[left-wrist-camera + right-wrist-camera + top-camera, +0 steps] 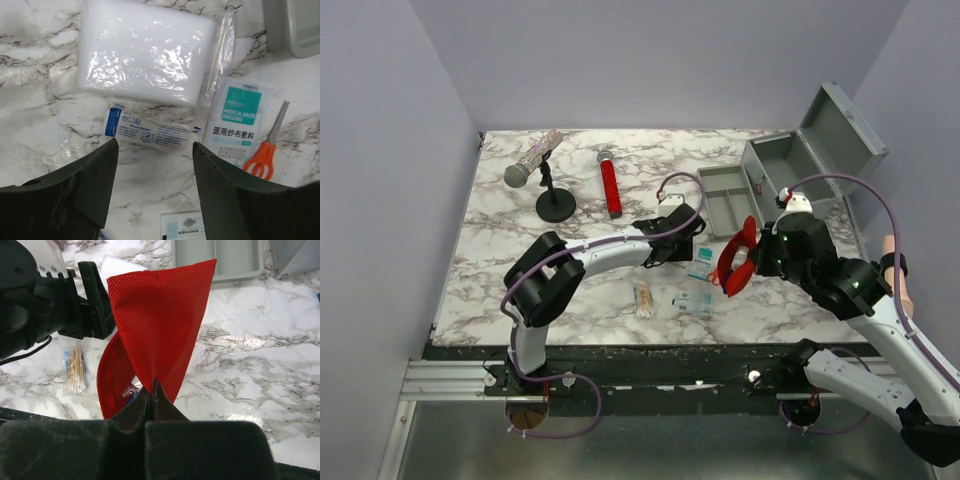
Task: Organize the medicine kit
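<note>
The grey metal medicine kit (788, 163) stands open at the back right with its lid (845, 125) leaning back. Its grey divided tray (728, 198) lies on the table beside it and shows in the right wrist view (220, 260). My right gripper (151, 386) is shut on the edge of a red pouch (155, 315), held open-mouthed above the table (735, 258). My left gripper (155, 150) is open and empty, hovering over a wound plaster packet (145, 131), next to a white gauze pack (145, 50), a gauze dressing packet (239, 117) and orange scissors (267, 150).
A bag of cotton swabs (644, 300) and small packets (695, 302) lie near the front. A red cylinder (611, 187) and a microphone on a black stand (553, 200) are at the back left. The left arm's wrist (50, 300) is close to the pouch.
</note>
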You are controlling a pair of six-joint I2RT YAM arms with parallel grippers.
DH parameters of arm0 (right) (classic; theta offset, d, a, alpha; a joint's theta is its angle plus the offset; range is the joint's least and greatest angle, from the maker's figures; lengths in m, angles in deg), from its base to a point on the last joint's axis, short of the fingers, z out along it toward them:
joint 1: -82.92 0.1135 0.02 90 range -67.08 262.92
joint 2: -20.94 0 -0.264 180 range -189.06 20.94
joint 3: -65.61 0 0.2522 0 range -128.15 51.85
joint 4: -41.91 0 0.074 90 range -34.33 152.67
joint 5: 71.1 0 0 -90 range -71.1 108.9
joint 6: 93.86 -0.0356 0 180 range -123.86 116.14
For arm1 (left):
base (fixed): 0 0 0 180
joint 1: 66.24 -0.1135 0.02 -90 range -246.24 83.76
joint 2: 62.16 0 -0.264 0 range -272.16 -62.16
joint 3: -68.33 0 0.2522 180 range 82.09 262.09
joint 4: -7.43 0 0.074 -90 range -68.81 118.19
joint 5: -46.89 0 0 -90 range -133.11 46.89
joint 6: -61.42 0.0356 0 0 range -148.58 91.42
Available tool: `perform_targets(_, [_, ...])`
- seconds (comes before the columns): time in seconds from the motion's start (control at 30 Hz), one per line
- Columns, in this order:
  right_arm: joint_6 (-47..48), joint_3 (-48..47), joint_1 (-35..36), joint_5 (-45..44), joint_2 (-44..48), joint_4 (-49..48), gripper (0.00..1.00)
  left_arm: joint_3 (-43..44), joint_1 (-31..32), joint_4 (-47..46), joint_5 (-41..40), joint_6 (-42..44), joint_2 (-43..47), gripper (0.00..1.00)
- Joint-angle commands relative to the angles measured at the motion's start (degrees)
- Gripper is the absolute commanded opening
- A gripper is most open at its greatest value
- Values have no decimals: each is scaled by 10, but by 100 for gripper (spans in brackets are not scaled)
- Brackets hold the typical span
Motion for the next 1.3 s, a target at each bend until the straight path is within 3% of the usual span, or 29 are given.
perform_targets(0.0, [14, 10, -5, -25, 11, 8, 1, 12, 6, 27, -20, 26, -27, 71])
perform_targets(0.4, [15, 19, -5, -22, 18, 6, 1, 55, 22, 50, -42, 58, -93, 70])
perform_targets(0.87, [12, 19, -5, -17, 15, 6, 1, -2, 22, 18, -44, 78, -56, 24])
perform_targets(1.0, [12, 21, -5, -17, 16, 6, 1, -33, 22, 16, -50, 93, -28, 18])
perform_targets(1.1, [12, 21, -5, -17, 17, 6, 1, -76, 22, 11, -56, 89, 8, 20])
perform_targets(1.17, [12, 21, -5, -16, 16, 4, 1, -104, 21, 3, -59, 77, 38, 29])
perform_targets(1.27, [12, 22, -5, -14, 15, -1, 1, -128, 19, -18, -51, 53, 78, 61])
